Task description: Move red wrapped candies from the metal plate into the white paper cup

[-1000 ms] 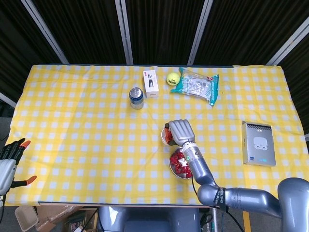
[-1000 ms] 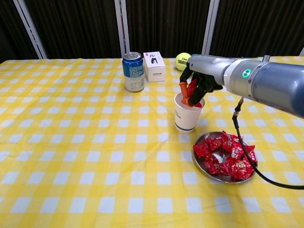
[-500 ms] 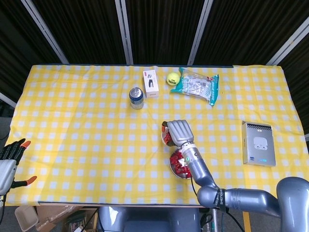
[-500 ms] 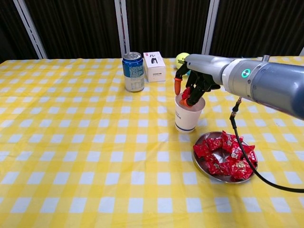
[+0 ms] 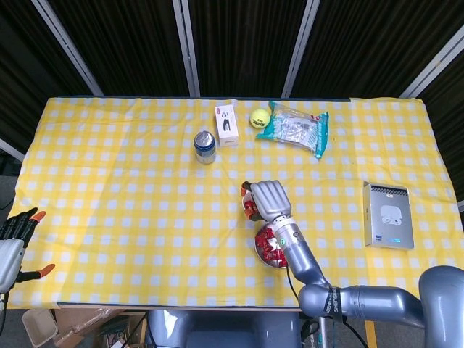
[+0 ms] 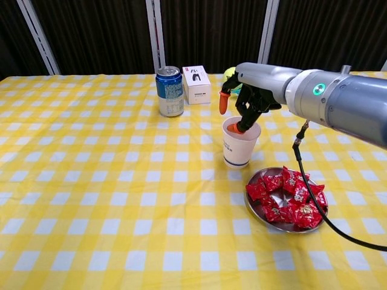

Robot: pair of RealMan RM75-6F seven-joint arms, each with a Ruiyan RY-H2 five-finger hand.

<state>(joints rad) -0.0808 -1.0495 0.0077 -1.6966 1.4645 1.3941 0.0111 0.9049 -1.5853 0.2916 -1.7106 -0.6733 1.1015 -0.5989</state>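
Observation:
The white paper cup stands mid-table, with red candy showing inside it in the head view, where the cup is partly covered. My right hand reaches just inside its rim with thumb and fingers spread, and I see nothing between them. In the head view that hand hides most of the cup. The metal plate lies right of the cup in front, holding several red wrapped candies. My left hand is over the table's left edge with its fingers apart, holding nothing.
A blue can and a white box stand behind the cup to the left. At the back lie a tennis ball and a clear snack bag. A grey device lies at the right.
My right hand pinched a red candy at the cup's rim a second ago. Its index finger has since lifted away and the candy no longer shows between the fingers. The left hand has not moved.

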